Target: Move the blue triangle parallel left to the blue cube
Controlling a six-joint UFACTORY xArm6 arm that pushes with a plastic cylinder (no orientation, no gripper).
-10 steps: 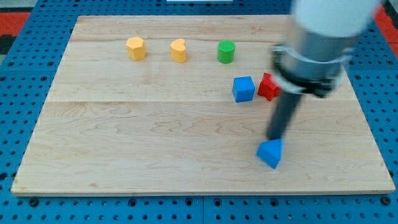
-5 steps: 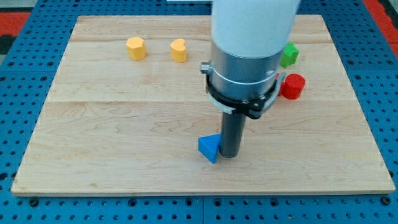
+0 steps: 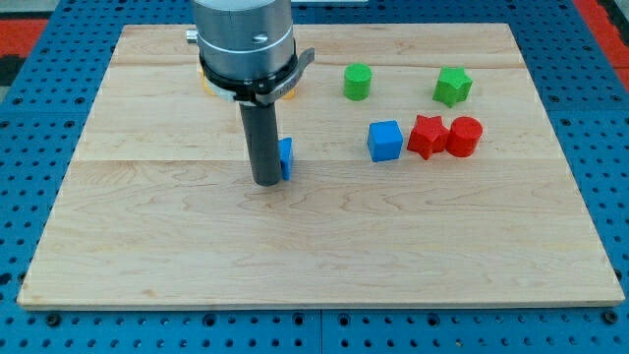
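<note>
The blue triangle point(image 3: 286, 158) lies on the wooden board, mostly hidden behind my rod; only a blue sliver shows on the rod's right side. My tip point(image 3: 265, 182) touches the board just left of and against the triangle. The blue cube point(image 3: 385, 140) sits to the view's right of the triangle, at about the same height in the view, roughly a hundred pixels away.
A red star point(image 3: 426, 136) and a red cylinder point(image 3: 464, 136) sit right of the blue cube. A green cylinder point(image 3: 357, 82) and a green star point(image 3: 453, 87) lie nearer the view's top. Yellow blocks point(image 3: 288, 90) are mostly hidden behind the arm body. The board's edge point(image 3: 314, 300) runs along the bottom.
The rod and the blue triangle have moved from the lower middle-right of the board up and left, to a spot level with the blue cube. The other blocks stayed put.
</note>
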